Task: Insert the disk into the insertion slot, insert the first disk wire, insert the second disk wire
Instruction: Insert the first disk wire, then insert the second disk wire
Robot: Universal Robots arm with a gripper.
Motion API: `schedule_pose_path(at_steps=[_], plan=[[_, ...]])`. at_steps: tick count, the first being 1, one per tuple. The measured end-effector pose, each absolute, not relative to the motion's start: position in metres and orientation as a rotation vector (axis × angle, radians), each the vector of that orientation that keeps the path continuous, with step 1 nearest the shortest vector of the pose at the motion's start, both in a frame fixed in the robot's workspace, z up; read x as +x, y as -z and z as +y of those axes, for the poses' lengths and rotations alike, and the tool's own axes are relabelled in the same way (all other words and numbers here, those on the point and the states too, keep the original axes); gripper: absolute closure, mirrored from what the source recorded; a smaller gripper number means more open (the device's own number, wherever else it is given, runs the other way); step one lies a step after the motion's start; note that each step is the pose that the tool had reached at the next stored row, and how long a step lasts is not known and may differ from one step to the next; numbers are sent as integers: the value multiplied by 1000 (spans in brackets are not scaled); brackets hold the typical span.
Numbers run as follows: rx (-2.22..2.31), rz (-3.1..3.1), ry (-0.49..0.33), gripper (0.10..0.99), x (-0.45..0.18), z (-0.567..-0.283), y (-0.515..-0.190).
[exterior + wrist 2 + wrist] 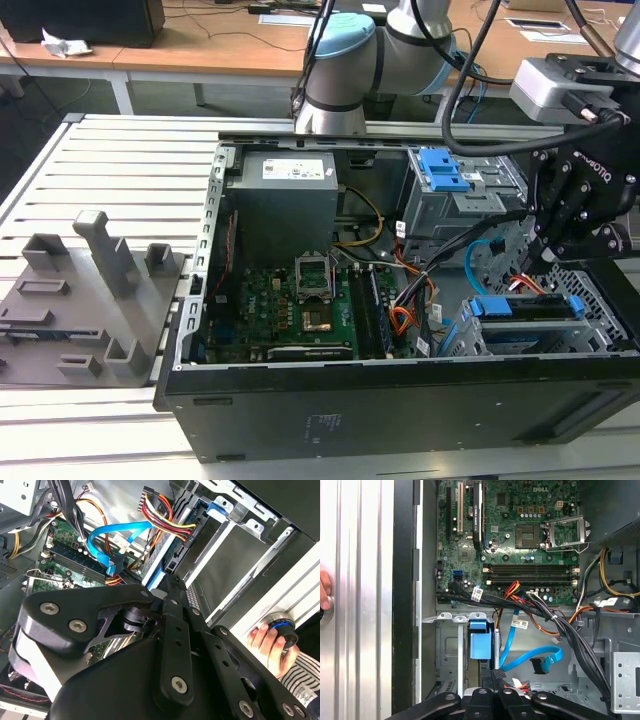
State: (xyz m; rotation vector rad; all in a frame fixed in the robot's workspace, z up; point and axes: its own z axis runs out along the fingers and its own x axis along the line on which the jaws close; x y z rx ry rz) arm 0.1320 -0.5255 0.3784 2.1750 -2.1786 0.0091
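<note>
While near disk (527, 309) edge, end effector (545, 262).

A green motherboard (285, 310) sits beside a grey power supply (285, 205).

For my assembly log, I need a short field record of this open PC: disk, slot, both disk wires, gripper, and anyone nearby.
disk: silver drive in blue caddy, lying in the bay
insertion slot: perforated grey metal bay, at the exterior view's right end of the case
first disk wire: red-orange bundle, running from the gripper toward the drive; cannot tell if plugged in
second disk wire: light blue cable, looped, dark plug loose, apart from the drive
gripper: just above the drive, at the red-orange bundle
person's hand: on a round knob, outside the case
</note>
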Motion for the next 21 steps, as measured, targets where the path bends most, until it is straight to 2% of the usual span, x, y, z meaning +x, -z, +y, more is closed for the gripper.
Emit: schedule_pose_path(at_steps=[6,8,9,10,14,21], plan=[[2175,-2179,-9,973,132,-525,-378],[2175,-2179,-9,851,132,-525,-378],[2175,-2179,-9,851,132,-525,-378],[2175,-2179,-9,784,132,-525,-378],[2175,-2179,-9,784,132,-518,-378],[2175,-2178,-10,784,132,-487,-378]])
